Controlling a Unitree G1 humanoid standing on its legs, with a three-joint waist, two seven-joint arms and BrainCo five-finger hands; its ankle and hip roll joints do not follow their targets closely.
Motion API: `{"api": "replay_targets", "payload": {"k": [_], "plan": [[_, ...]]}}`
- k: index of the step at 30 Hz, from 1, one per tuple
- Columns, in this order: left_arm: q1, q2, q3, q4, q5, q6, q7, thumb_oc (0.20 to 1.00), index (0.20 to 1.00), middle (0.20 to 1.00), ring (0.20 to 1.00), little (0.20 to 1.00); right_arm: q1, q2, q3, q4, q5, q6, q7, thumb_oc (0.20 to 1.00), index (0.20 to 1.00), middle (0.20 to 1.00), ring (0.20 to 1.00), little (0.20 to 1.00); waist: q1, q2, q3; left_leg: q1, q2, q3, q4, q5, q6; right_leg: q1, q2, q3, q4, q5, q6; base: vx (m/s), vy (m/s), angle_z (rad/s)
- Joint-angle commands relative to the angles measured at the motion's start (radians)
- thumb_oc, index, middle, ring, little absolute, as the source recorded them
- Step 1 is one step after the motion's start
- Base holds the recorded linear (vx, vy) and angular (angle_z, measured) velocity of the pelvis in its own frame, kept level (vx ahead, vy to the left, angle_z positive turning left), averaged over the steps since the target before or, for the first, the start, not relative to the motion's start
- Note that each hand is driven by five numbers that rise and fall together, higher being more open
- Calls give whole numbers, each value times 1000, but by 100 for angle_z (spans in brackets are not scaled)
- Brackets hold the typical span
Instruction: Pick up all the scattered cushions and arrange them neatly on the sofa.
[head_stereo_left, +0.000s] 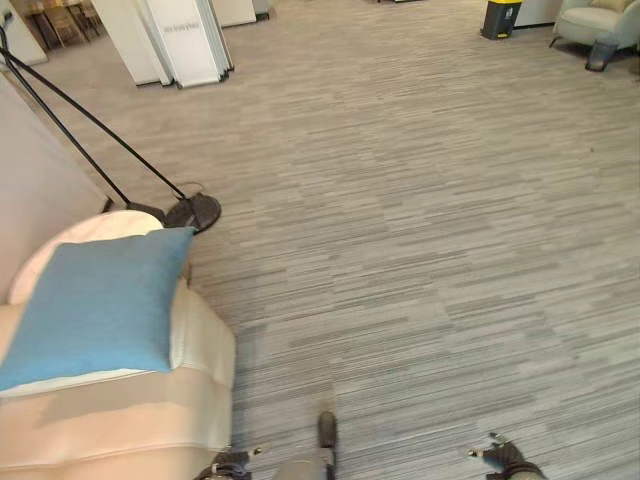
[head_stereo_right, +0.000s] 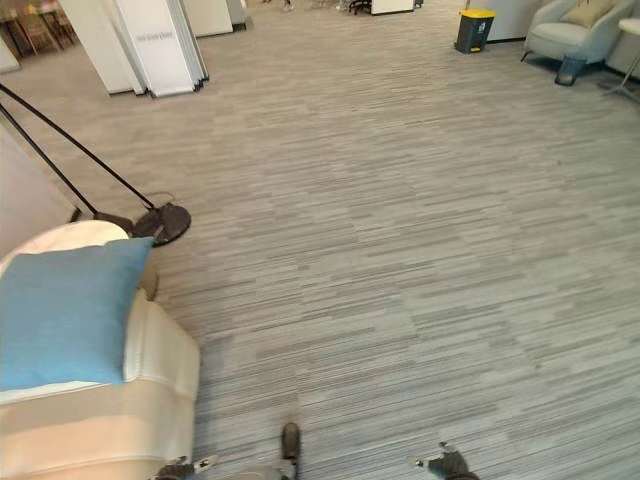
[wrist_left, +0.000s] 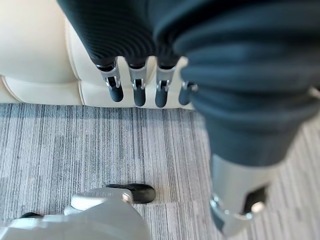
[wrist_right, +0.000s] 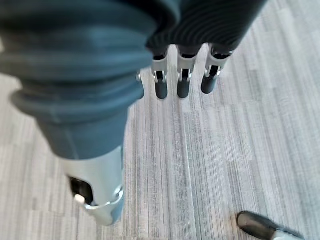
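- Left eye view shows one blue cushion (head_stereo_left: 95, 305) already lying on the cream sofa (head_stereo_left: 140, 415), at the sofa's end, tilted and a bit askew.
- From where I stand, the striped grey carpet (head_stereo_left: 420, 240) in front of the robot has no other cushion on it, so I cannot say where the rest of the scattered ones are.
- The left robot hand (wrist_left: 137, 82) hangs beside the sofa's front edge with straight, relaxed fingers and holds nothing.
- The right robot hand (wrist_right: 182, 75) hangs over bare carpet, fingers likewise straight and empty.
- Well away stand a black lamp base (head_stereo_left: 195, 211) just beyond the sofa, white panels (head_stereo_left: 180, 40), a bin with a yellow lid (head_stereo_right: 473, 30) and a grey armchair (head_stereo_right: 570, 35) with what may be a cushion on its seat.
- My guess: it is between pickups, searching. The next move calls for turning to find another cushion, then walking over and stooping to grasp it.
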Motion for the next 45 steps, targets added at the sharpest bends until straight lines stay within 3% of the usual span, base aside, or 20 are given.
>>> {"api": "replay_targets", "payload": {"k": [1,3,4,6,8,9,11,13,15,19,24,27,29,30,32,33,37,42,43,45], "plan": [[-25,-3,-7,7,-25,-2,3,1000,1000,1000,1000,1000,-40,-46,-32,-38,-18,-22,2,1000,1000,1000,1000,1000,38,79,3,129,103,-57,-77,-55,-108,47,-69,36,-74,26,131,616,276,49],[-22,4,8,12,-35,-2,7,1000,1000,1000,1000,1000,-39,-33,-34,-38,-8,-28,9,1000,1000,1000,1000,1000,54,55,1,134,82,-43,-13,-124,-71,-24,-117,51,99,72,170,558,309,13],[-26,11,9,7,-42,0,6,1000,1000,1000,1000,1000,-47,-28,-31,-36,-7,-26,13,1000,1000,1000,1000,1000,58,48,11,158,70,-37,-15,-154,-43,-125,-148,61,302,175,202,392,296,-5],[-43,21,-6,-14,-50,-2,10,1000,1000,1000,1000,1000,-58,-26,-28,-35,-3,-21,14,1000,1000,1000,1000,1000,41,64,45,235,68,-39,-55,-175,-13,-265,-174,79,510,245,195,363,291,3],[-73,25,-24,-32,-55,-9,15,1000,1000,1000,1000,1000,-66,-23,-18,-25,0,-21,10,1000,1000,1000,1000,1000,32,93,89,303,91,-53,-89,-176,-23,-357,-128,76,399,144,157,305,102,-6],[-80,26,-30,-37,-52,-11,14,1000,1000,1000,1000,1000,-66,-22,-16,-25,3,-22,10,1000,1000,1000,1000,1000,28,96,98,315,94,-61,-84,-181,-28,-363,-106,87,323,141,153,281,-37,1],[-101,27,-40,-40,-45,-16,13,1000,1000,1000,1000,1000,-65,-16,-12,-8,15,-23,9,1000,1000,1000,1000,1000,13,88,107,339,86,-94,-85,-186,-39,-375,-33,206,53,184,165,235,-101,43],[-116,30,-46,-42,-33,-16,6,1000,1000,1000,1000,1000,-57,-18,-15,-3,12,-16,7,1000,1000,1000,1000,1000,5,79,98,350,76,-128,-91,-193,-47,-379,-14,283,-61,221,181,197,-90,62],[-112,23,-49,-28,-20,-17,-3,1000,1000,1000,1000,1000,-38,-13,-20,6,10,-16,8,1000,1000,1000,1000,1000,2,73,76,363,65,-167,-75,-215,-50,-340,-20,268,-74,229,180,304,-136,110],[-76,7,-35,-16,-38,-18,-17,1000,1000,1000,1000,1000,-17,-15,-9,36,5,-25,20,1000,1000,1000,1000,1000,9,71,44,371,78,-191,11,-274,-67,-286,-20,249,-79,230,145,343,-176,108],[-64,-2,-36,-16,-63,-9,-24,1000,1000,1000,1000,1000,-17,-28,-11,45,19,-27,19,1000,1000,1000,1000,1000,12,70,47,325,81,-214,147,-268,-91,-222,-25,169,-77,190,115,176,-94,76],[-74,-3,-49,-18,-69,-4,-24,1000,1000,1000,1000,1000,-20,-33,-15,54,20,-20,14,1000,1000,1000,1000,1000,7,61,52,279,129,-55,99,-257,-86,-153,-65,39,-90,145,110,172,17,134],[-84,0,-52,-13,-60,3,-18,1000,1000,1000,1000,1000,-25,-27,-14,39,12,-16,1,1000,1000,1000,1000,1000,2,61,43,227,188,85,-67,-141,-122,-107,-85,-80,-113,120,119,207,158,238],[-88,1,-49,-7,-56,5,-17,1000,1000,1000,1000,1000,-25,-25,-12,34,12,-16,-2,1000,1000,1000,1000,1000,-2,58,42,206,201,142,-105,-120,-132,-94,-89,-105,-119,113,118,191,201,210],[-82,6,-38,-8,-58,5,-16,1000,1000,1000,1000,1000,-30,-24,-8,26,8,-15,-2,1000,1000,1000,1000,1000,1,55,42,177,220,202,-120,-94,-148,-75,-94,-145,-125,110,122,248,260,253],[-60,12,-18,1,-62,4,-16,1000,1000,1000,1000,1000,-35,-21,2,28,-5,-7,5,1000,1000,1000,1000,1000,15,62,23,182,216,181,-120,-86,-151,-46,-101,-170,-117,96,129,410,351,177],[-43,20,-10,21,-49,7,-15,1000,1000,1000,1000,1000,-42,-6,2,37,-24,-5,4,1000,1000,1000,1000,1000,25,53,-3,207,189,161,-120,-87,-133,-28,-136,-182,-76,80,143,347,290,1],[-37,51,-24,-14,-8,4,-2,1000,1000,1000,1000,1000,-71,11,8,25,-35,-9,9,1000,1000,1000,1000,1000,40,49,22,261,129,148,-83,-172,-53,-120,-256,-146,265,143,177,283,324,-2],[-46,58,-47,-41,5,2,0,1000,1000,1000,1000,1000,-76,11,7,26,-33,-9,8,1000,1000,1000,1000,1000,26,57,34,290,114,119,-95,-184,-38,-173,-235,-68,345,163,177,192,208,7],[-45,58,-47,-41,5,2,0,1000,1000,1000,1000,1000,-76,11,7,26,-33,-9,8,1000,1000,1000,1000,1000,28,57,33,290,113,121,-96,-184,-38,-176,-235,-66,348,162,177,113,86,38]]}}
